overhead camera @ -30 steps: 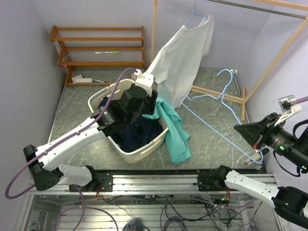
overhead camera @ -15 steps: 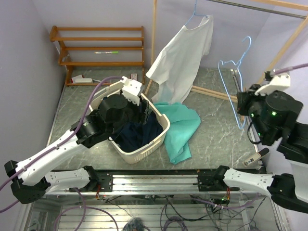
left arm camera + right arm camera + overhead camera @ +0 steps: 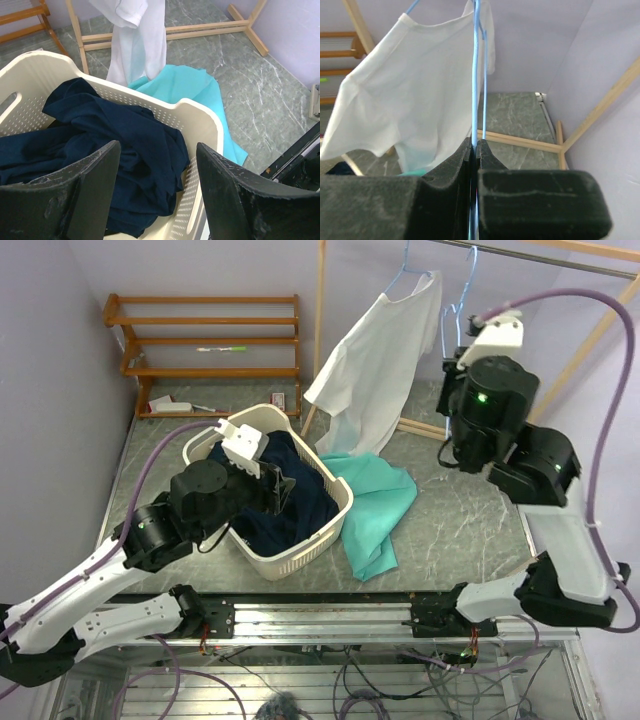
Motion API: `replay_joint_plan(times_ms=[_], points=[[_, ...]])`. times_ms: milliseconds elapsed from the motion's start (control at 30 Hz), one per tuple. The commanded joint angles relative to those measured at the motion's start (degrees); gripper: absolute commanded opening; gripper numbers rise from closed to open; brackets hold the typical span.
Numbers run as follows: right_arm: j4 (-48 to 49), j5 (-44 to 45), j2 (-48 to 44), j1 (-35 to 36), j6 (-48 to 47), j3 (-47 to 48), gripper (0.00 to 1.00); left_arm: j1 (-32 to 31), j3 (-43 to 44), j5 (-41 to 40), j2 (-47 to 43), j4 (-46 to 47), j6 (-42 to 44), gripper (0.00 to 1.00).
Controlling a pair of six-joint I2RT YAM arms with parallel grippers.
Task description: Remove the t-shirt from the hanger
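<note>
Marble floor: one basket (image 3: 300,550); left hand (image 3: 157,192) spread, empty; right hand (image 3: 474,150) clamps blue hanger (image 3: 475,75).

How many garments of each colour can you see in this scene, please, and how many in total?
White t-shirt, on a hanger: 1
Teal garment, on the floor beside the basket: 1
Navy garment, in the basket: 1, though more could lie beneath it
Total: 3

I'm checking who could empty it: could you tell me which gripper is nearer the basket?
Left. The left gripper hangs open right over the basket and its navy clothes; the right gripper, shut on a blue hanger, is up near the rail.
</note>
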Motion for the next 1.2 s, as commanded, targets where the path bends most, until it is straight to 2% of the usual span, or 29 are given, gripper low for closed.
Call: replay_joint_plan(times_ms=[0, 67, 133, 300, 500, 700, 867, 1167], points=[[-4.1, -4.3, 4.7, -5.9, -0.1, 5.8, 0.0, 0.2, -0.5, 0.2, -1.3, -0.2, -0.4, 0.73], [-7.7, -14.2, 6.5, -13.6, 2.4, 5.9, 0.0, 0.2, -0.8, 0.1, -1.8, -0.3, -0.5, 0.73], [-8.4, -21.0, 6.8, -19.8, 3.0, 1.2, 0.0, 0.2, -1.1, -0.1, -2.2, -0.5, -0.5, 0.73], [-1.7, -33.5, 3.4, -32.7, 3.8, -11.1, 0.0, 0.2, -1.9, -0.7, -3.0, -0.8, -0.8, 0.73], [1.4, -48.1, 2.2, -45.1, 6.5, -12.3, 0.0, 0.3, -1.6, 0.4, -2.0, -1.2, -1.0, 0.73], [9.1, -52.3, -2.9, -47.1, 4.5, -15.9, 0.0, 0.3, -2.1, 1.1, -2.4, -1.0, -1.2, 0.72], [16.8, -50.9, -5.7, -47.5, 2.9, -18.4, 0.0, 0.4, -2.3, 1.3, -2.8, -1.0, -1.4, 0.72], [21.5, -49.0, 0.0, -47.5, 1.2, -14.4, 0.0, 0.4, -2.6, 1.2, -3.8, -1.0, -1.6, 0.72]])
